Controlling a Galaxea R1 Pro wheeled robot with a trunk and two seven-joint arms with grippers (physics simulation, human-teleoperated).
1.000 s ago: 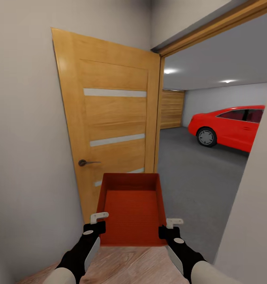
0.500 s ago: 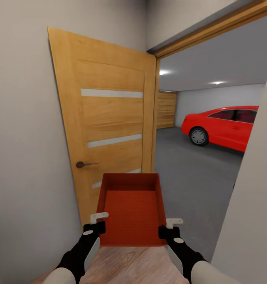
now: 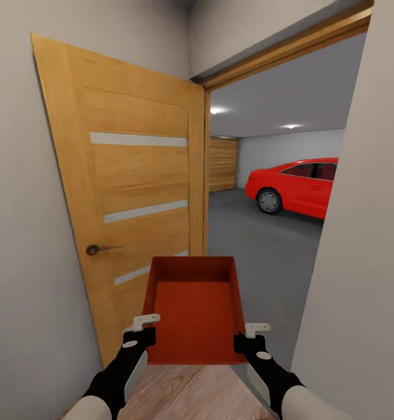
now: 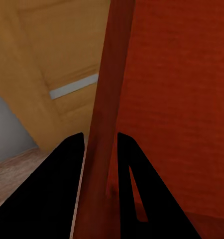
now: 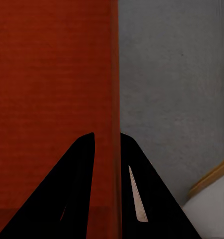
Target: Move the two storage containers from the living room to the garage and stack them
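One orange-red storage container (image 3: pixel 194 309), open-topped and empty, hangs level in front of me. My left gripper (image 3: pixel 143 333) is shut on its left wall near the near corner, and my right gripper (image 3: pixel 247 337) is shut on its right wall. In the left wrist view the black fingers (image 4: pixel 57 194) of the left gripper (image 4: pixel 99 137) pinch the thin red wall (image 4: pixel 104 99). In the right wrist view the right gripper (image 5: pixel 107 135) clamps the container's wall (image 5: pixel 52 99) the same way. Beyond the doorway lies the garage with its dark grey floor (image 3: pixel 261 251).
An open wooden door (image 3: pixel 133 204) with a dark handle (image 3: pixel 95 249) stands close on the left. A grey wall (image 3: pixel 360 262) bounds the doorway on the right. A red car (image 3: pixel 296 186) is parked deep in the garage beside a slatted wooden door (image 3: pixel 222 164). Wood plank floor (image 3: pixel 185 391) lies underfoot.
The whole picture has shifted: door, doorway and car slid left, so the camera moved. Both grippers and the container keep the same place in the view.
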